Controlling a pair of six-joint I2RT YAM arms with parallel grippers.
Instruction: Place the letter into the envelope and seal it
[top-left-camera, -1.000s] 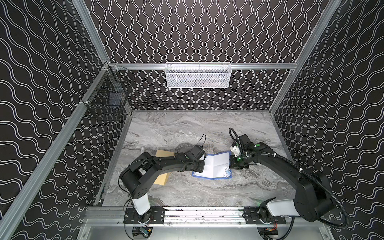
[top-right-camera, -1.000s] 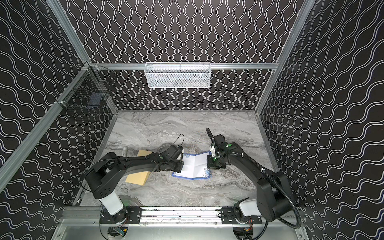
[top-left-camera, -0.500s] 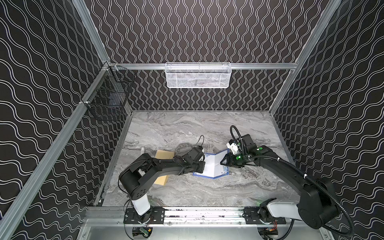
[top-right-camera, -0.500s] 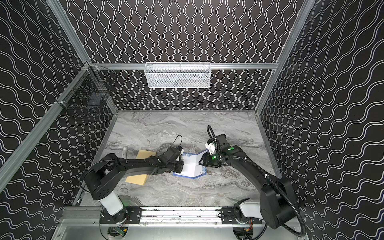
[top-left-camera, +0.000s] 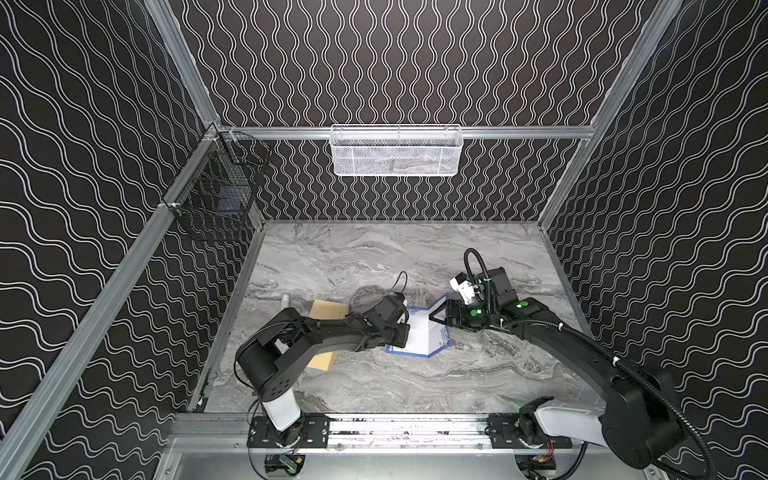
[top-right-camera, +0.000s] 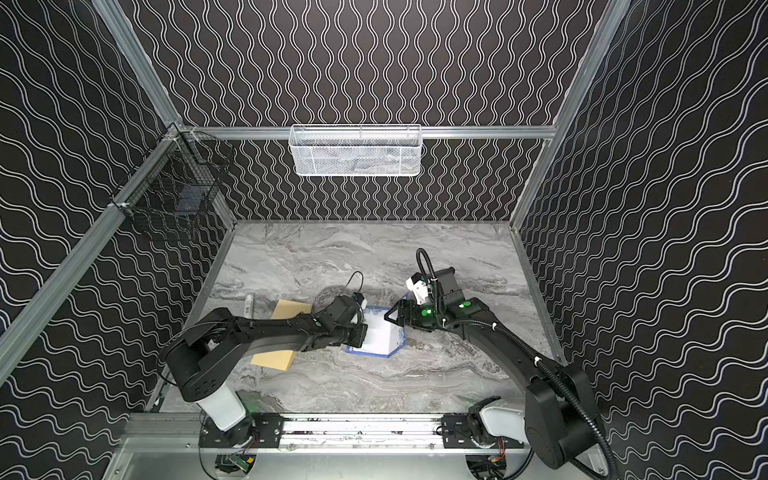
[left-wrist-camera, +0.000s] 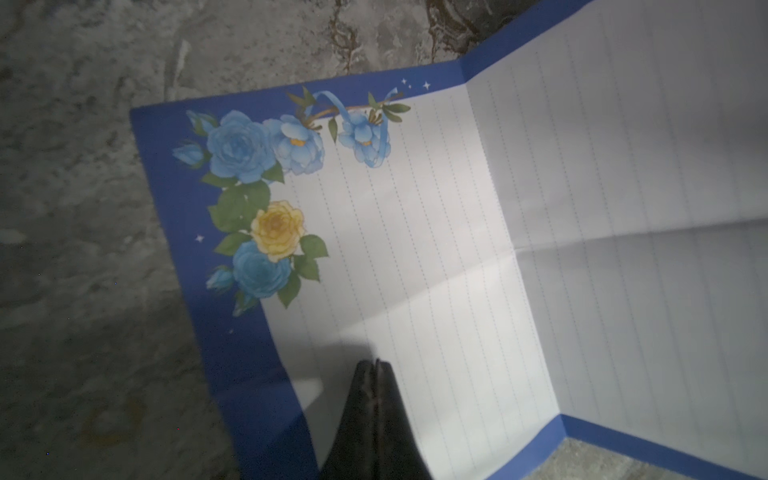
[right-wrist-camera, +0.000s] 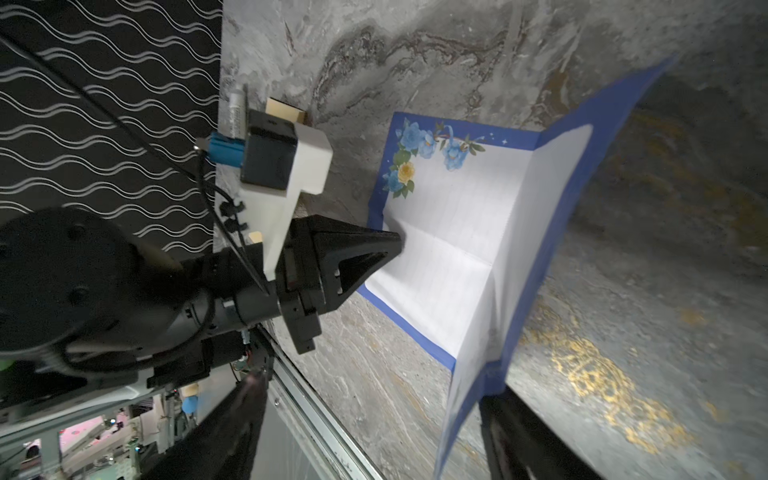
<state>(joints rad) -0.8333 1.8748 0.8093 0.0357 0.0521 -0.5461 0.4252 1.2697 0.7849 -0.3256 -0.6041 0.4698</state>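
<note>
The letter (top-left-camera: 422, 338) (top-right-camera: 379, 337), white with a blue floral border, lies at the table's middle, creased, its right half standing up. My left gripper (top-left-camera: 405, 336) (left-wrist-camera: 376, 368) is shut, its tip pressing on the flat left half. My right gripper (top-left-camera: 440, 316) (right-wrist-camera: 376, 384) is open; the raised half's edge stands between its fingers (right-wrist-camera: 515, 419), close to one of them. The tan envelope (top-left-camera: 328, 309) (top-right-camera: 291, 308) lies left of the letter, mostly hidden under my left arm.
A small white tube (top-left-camera: 285, 298) (right-wrist-camera: 236, 112) lies by the left wall behind the envelope. A white mesh basket (top-left-camera: 395, 151) hangs on the back wall, a black wire basket (top-left-camera: 216, 199) on the left wall. An aluminium rail (top-left-camera: 407, 428) runs along the front.
My right gripper swung the letter's right half up and leftward, then opened and let go of its edge. The left gripper stayed shut on the letter's left half.
</note>
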